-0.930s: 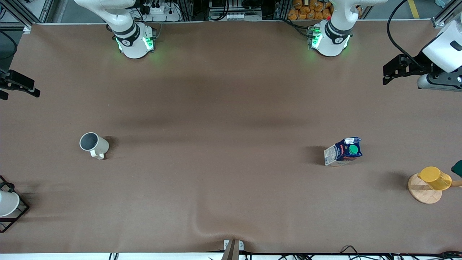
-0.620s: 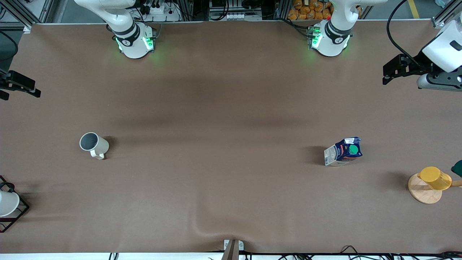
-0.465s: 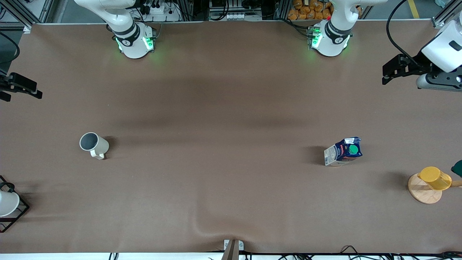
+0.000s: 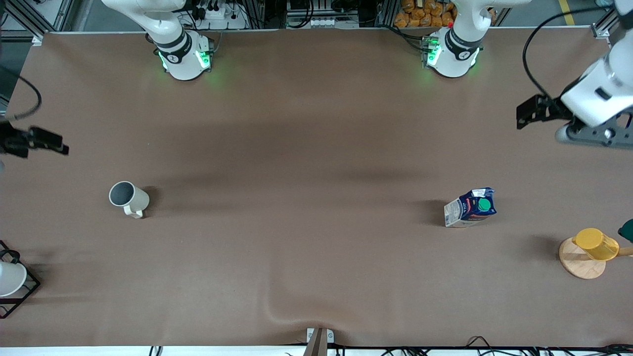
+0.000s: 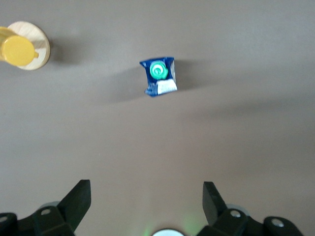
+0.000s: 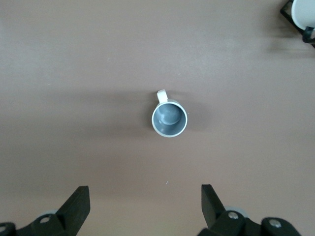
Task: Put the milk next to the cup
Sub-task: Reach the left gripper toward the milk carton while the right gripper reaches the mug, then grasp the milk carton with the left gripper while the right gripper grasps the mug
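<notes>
Front view: milk (image 4: 470, 207) upright toward left arm's end, well apart from cup (image 4: 128, 198). Left gripper (image 5: 146, 195) spread wide, high over bare table, lining up approach. Right gripper (image 6: 145, 197) wide, hovers near cup.

My left gripper (image 5: 146, 201) hangs spread wide over bare table, the milk carton (image 4: 470, 207) standing below it and nearer the front camera. My right gripper (image 6: 145, 202) hangs open too, the mug (image 4: 128, 198) upright below it. Mug and carton stand well apart, each toward its own arm's end.
</notes>
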Robot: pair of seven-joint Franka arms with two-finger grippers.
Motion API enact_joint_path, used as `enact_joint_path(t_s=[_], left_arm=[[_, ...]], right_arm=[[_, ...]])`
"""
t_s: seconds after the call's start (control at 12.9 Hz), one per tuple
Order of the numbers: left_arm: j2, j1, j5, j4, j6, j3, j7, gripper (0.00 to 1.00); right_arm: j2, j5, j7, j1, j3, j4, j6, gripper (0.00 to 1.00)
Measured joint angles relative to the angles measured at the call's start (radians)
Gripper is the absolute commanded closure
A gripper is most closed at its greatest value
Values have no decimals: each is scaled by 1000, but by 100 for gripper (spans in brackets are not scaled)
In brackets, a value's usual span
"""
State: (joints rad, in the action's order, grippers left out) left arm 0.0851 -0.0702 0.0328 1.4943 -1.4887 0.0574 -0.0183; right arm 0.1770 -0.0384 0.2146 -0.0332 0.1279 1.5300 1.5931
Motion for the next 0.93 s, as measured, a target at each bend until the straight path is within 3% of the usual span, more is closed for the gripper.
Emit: enact_joint_path(t_s=[0.47,0.93], left_arm=[[156,9,0,3,-132,0,22,0],[337,1,0,5,-271,2,67,0]], right_arm=[[211,0,46,-59,2,0,133,0],[336,0,59,-63,2,20,227,0]])
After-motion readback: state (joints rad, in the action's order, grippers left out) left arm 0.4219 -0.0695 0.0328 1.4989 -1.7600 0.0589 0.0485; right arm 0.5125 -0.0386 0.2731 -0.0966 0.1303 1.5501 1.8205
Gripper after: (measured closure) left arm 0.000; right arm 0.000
